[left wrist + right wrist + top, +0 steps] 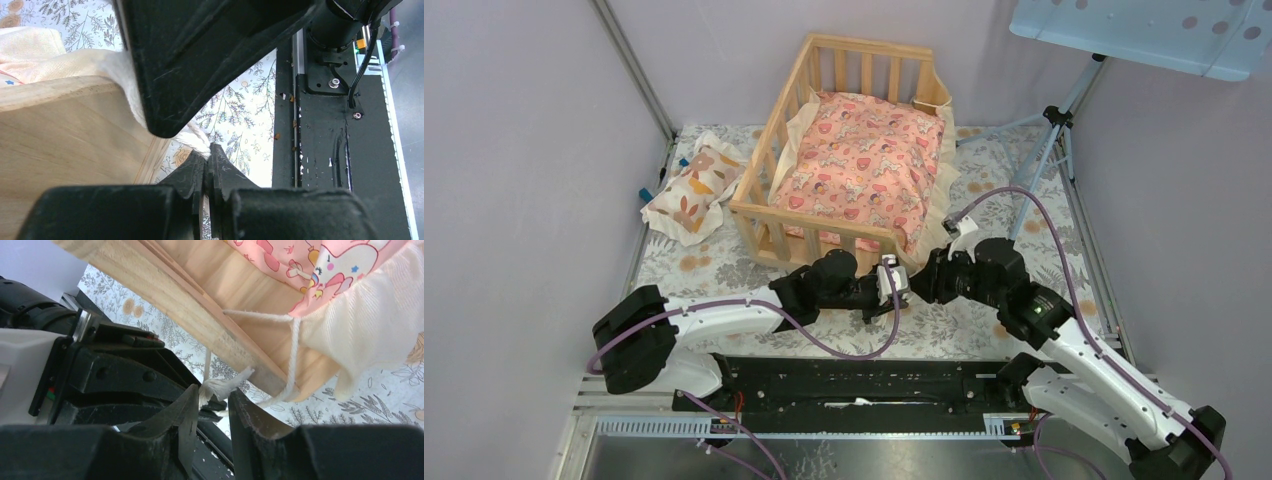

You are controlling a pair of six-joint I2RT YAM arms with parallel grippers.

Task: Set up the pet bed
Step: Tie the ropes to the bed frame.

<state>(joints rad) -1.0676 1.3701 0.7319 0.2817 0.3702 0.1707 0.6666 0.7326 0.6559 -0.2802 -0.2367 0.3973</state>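
Note:
The pet bed, a light wooden frame with slatted rails, stands mid-table with a pink cushion inside. Both grippers meet at its front right corner. My left gripper is shut on a white cord just beside the wooden base. In the right wrist view the cord runs from the cushion's ruffle round the wooden edge. Its frayed end lies between the tips of my right gripper, whose jaws stand apart without pinching it.
A small cream pillow with orange leaf prints lies left of the bed. A tripod stands at the back right under a perforated panel. The black base rail runs along the near edge of the floral cloth.

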